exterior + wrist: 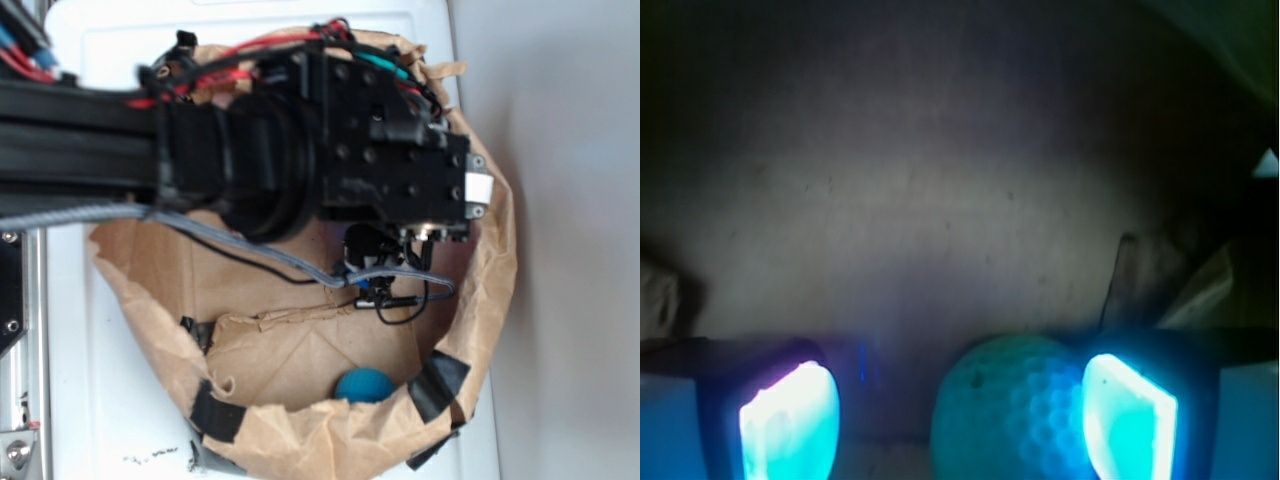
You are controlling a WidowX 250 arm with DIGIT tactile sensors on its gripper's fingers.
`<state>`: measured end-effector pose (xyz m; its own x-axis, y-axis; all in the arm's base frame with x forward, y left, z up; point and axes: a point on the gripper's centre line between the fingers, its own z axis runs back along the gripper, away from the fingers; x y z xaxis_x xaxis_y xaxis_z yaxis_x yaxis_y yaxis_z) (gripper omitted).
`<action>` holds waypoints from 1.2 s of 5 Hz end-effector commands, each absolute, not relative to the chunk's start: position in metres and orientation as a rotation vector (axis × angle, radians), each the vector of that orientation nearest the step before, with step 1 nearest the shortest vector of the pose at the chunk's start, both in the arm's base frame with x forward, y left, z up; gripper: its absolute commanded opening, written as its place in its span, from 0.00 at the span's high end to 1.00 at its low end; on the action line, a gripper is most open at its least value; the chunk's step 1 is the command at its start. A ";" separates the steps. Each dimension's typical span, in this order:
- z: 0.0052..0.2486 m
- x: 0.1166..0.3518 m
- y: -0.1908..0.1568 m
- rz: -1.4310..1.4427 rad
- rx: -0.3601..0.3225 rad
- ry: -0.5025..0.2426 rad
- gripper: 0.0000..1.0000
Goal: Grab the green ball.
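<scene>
Setting: brown paper bag (480, 330) with rolled rim and black tape patches (437, 385), lying on a white surface (110, 420); arm (250, 150) reaching over and down into it.
Gripper (958, 415): released, pads spread wide, glowing cyan at the bottom of the wrist view; left pad (790, 420) bare, nothing pressed against it.
Dimpled ball (1015, 415): pale, looking green in the cyan light, sitting on the bag floor between the pads but well off-centre, tight against the right pad (1128, 415), possibly touching; hidden under the arm in the exterior view.
Blue ball (363, 385): smaller, smooth, near the bag's near rim, well apart from the gripper; not the target.
Step in hand: judged as final alignment before closing, ball already inside the span.
Progress: judged late, grasp not yet made.
Risk, off-centre grip: closing from here likely to drive the left pad across a wide gap, nudging the round ball sideways or squeezing it out forward.
Risk, rolling: soft, creased paper floor gives little hold; a light bump from the right pad could send the ball away.
Risk, depth: pads too high would catch only the upper curve and pop the ball downward; height above the floor cannot be told.
Risk, snagging: loose cable (400, 295) hanging below the wrist near the bag wall could catch on folds.
</scene>
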<state>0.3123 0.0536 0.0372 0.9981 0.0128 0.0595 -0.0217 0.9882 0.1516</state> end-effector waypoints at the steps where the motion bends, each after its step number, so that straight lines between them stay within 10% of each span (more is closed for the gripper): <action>1: 0.053 0.318 0.054 -0.041 0.155 -0.161 1.00; 6: 0.149 0.274 0.038 -0.086 -0.123 -0.234 1.00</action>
